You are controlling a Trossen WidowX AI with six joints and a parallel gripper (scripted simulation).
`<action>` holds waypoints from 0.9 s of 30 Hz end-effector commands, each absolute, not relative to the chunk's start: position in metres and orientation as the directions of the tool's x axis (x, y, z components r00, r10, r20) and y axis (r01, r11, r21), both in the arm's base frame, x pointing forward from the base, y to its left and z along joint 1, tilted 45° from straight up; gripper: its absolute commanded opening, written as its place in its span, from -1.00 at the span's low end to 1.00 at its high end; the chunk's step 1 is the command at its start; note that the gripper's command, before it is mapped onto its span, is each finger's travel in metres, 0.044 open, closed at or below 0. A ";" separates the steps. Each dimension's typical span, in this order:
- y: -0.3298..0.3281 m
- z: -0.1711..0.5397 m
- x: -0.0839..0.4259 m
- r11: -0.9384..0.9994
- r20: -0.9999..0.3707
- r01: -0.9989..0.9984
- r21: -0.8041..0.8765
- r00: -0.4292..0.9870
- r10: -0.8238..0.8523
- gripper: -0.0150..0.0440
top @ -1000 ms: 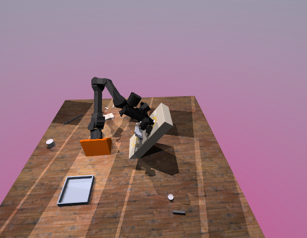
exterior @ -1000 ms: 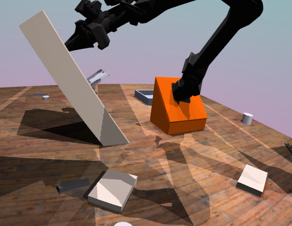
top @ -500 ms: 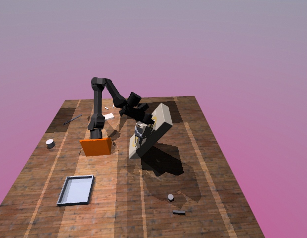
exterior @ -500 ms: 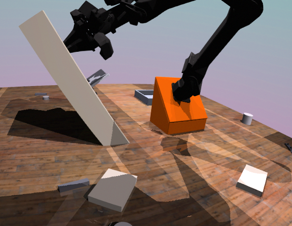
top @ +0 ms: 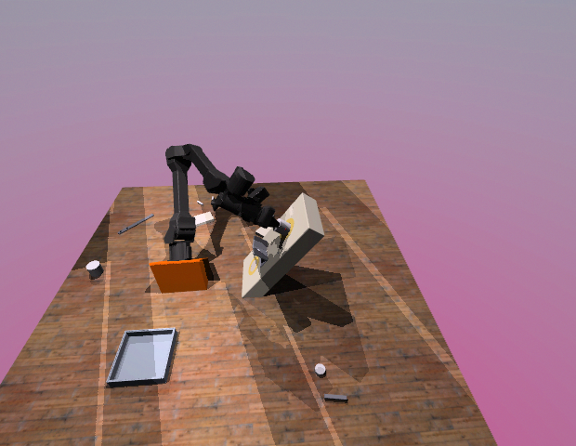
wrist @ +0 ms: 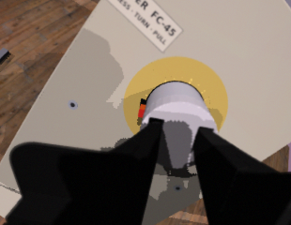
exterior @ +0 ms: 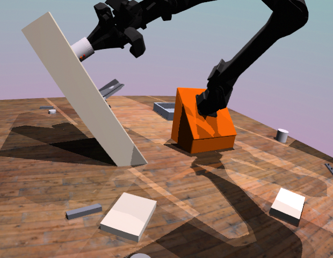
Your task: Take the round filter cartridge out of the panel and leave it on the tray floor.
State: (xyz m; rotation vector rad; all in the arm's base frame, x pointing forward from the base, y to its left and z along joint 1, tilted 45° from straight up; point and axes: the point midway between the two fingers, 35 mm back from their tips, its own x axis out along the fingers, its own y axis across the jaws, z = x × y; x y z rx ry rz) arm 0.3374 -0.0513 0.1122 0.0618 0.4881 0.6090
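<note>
The white round cartridge (top: 282,225) (exterior: 81,49) (wrist: 176,100) stands well out of the tilted beige panel (top: 300,240) (exterior: 86,102) (wrist: 239,28), inside the yellow ring (wrist: 176,67). Its inner end is hidden in the panel opening. Small red-orange marks (exterior: 82,57) (wrist: 142,112) show on its side close to the panel face. My gripper (exterior: 91,44) (wrist: 176,128) is shut on the cartridge, its fingertips at the outer face; the slots are hidden behind them. The grey tray (top: 137,383) (exterior: 161,111) lies at the front left in the top view, with nothing in it.
A grey bracket-like part (top: 262,244) (exterior: 112,88) juts from the panel below the cartridge. The orange block (top: 181,277) (exterior: 222,129) stands under the arm's base. A loose cylinder (top: 94,269) (exterior: 282,136), pale blocks (exterior: 129,215) (exterior: 288,203) and a grey bar (exterior: 83,211) lie around.
</note>
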 end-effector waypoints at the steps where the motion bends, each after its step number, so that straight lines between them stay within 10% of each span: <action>1: -0.066 0.122 0.321 0.833 -0.423 -0.510 0.216 0.720 0.550 -0.49; 27: -0.040 0.090 0.284 0.833 -0.420 -0.504 0.227 0.721 0.551 -0.49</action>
